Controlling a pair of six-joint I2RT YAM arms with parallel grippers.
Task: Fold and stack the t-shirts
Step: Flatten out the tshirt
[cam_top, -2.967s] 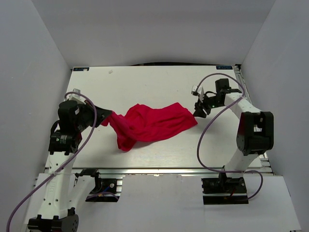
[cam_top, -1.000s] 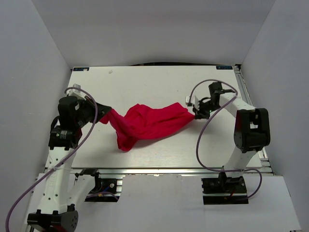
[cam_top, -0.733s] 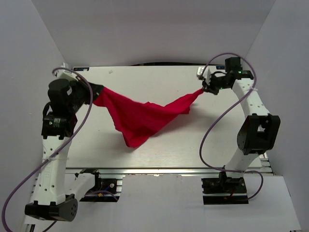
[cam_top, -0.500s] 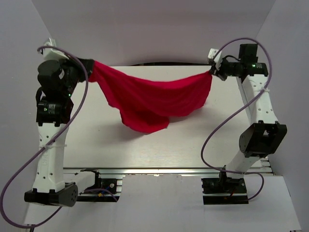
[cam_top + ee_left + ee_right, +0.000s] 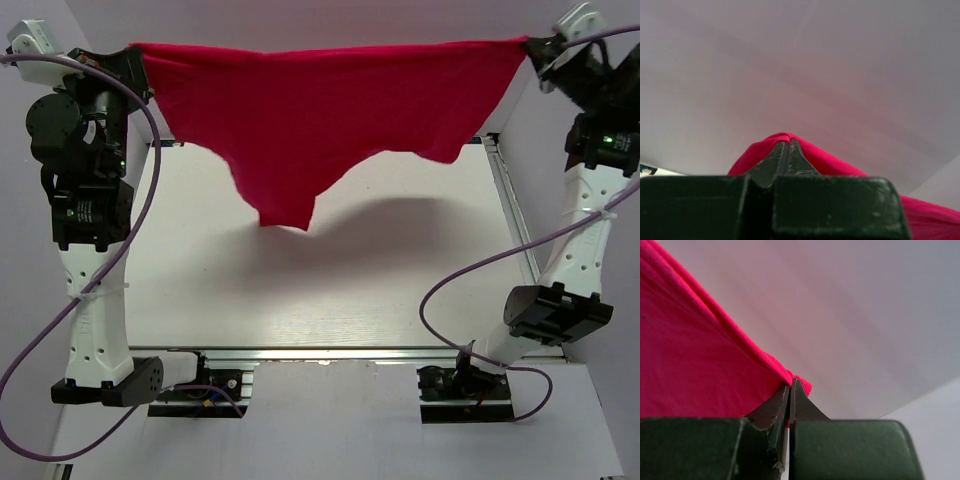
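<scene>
- I see the white table [image 5: 330, 300] lying below everything, with the enclosure walls [image 5: 60, 300] close along its left and right edges.
- The red t-shirt [image 5: 320, 100] hangs in the air well above the table. Its top edge is stretched almost straight from one claw to the other. Its lower edge sags to a point left of centre, apart from its shadow on the tabletop.
- My left gripper [image 5: 135, 60] is clenched on the shirt's left corner, beside the left wall.
- My right gripper [image 5: 535, 48] is clenched on the right corner, beside the right wall.
</scene>
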